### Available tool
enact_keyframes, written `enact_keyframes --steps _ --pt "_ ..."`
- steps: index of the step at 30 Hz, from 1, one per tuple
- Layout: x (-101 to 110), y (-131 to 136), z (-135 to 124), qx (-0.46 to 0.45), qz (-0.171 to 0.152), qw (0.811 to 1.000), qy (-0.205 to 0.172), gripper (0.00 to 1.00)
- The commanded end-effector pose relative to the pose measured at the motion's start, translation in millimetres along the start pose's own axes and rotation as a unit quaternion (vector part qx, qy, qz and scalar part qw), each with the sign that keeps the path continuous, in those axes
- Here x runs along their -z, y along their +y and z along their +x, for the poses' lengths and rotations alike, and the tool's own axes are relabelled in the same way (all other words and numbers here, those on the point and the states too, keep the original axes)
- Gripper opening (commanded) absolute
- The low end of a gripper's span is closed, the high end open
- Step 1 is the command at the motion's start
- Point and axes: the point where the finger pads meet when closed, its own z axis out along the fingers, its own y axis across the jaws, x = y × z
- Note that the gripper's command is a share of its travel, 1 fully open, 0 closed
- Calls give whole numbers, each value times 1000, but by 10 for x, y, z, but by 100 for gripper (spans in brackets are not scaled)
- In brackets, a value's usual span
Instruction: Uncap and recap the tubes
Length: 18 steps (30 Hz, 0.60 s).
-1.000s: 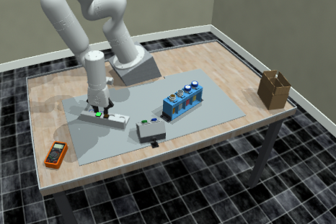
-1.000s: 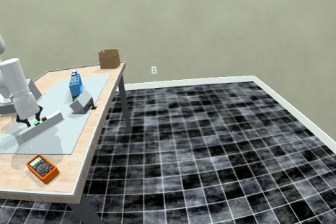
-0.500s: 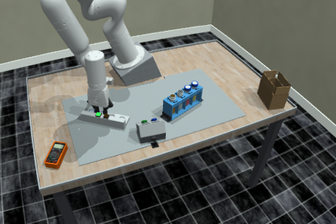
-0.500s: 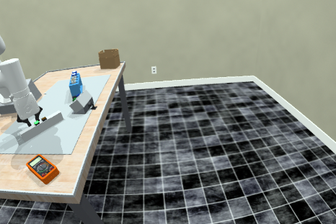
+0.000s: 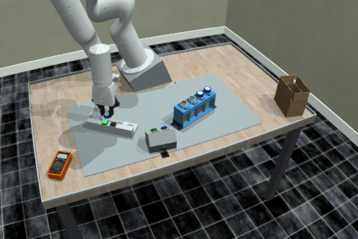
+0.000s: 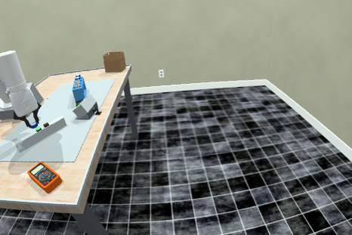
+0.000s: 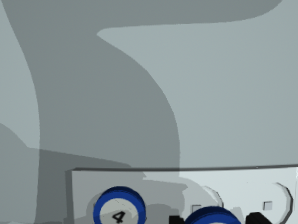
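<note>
My gripper stands over the left end of the white cap tray. It is shut on a blue cap that is lifted just clear of the nest beside the cap marked 4; the held cap's number is hidden. The green lamp is lit and the lamp beside it is dark. In the blue decapping station, two tubes carry blue caps and two tubes stand open.
The grey key housing with a green key and a blue key stands between tray and station. An orange multimeter lies at the front left. A cardboard box stands at the right edge.
</note>
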Motion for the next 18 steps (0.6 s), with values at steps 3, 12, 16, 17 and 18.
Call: enact_keyframes --steps 3,12,16,17,18 --pt "302 -5 -5 1 4 1000 5 0" --pt "752 -1 -11 1 4 1000 5 0" --pt "852 0 -12 1 4 1000 5 0" --pt "902 0 -13 1 4 1000 5 0" --pt "948 0 -13 1 4 1000 5 0"
